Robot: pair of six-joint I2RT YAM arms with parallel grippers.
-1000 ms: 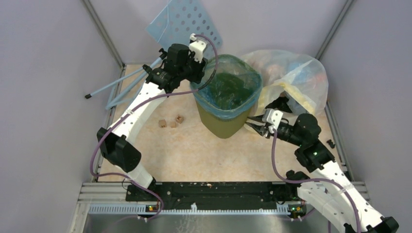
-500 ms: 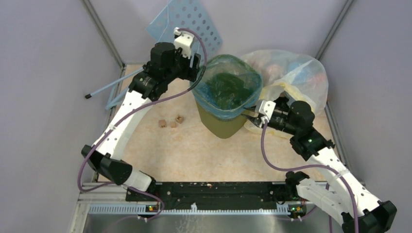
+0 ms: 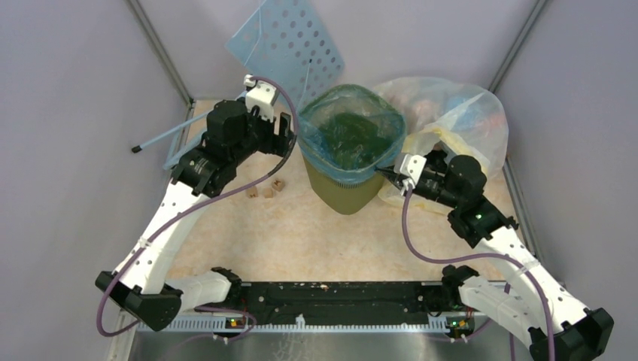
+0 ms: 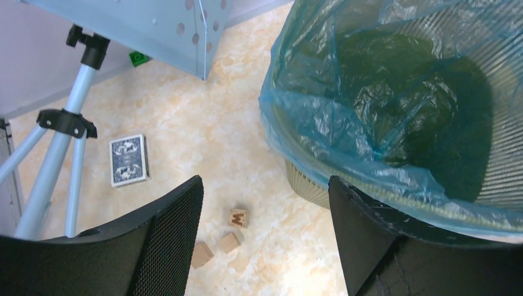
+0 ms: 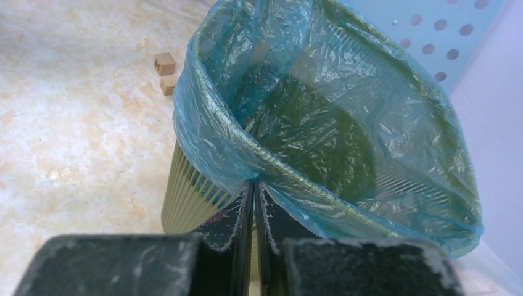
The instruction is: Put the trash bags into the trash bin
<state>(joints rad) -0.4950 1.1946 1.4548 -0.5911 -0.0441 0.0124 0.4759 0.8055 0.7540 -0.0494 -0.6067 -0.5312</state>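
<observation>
Beige marbled tabletop (image 3: 301,233), mid-frame: thin light-blue plastic trash bag (image 3: 350,139) lines olive-green mesh wastebasket (image 3: 342,192), hem folded over rim. Right gripper (image 5: 253,185) pressed together, pinching hem at lower-right rim, likely seating it. Left gripper (image 4: 265,185) spread, empty, beside left rim.

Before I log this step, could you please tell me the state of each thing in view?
trash bag: lining the bin, edge folded over the rim
trash bin: upright, lined
left claw: open, empty
right claw: shut on the trash bag's edge
clear bag: stuffed full
</observation>
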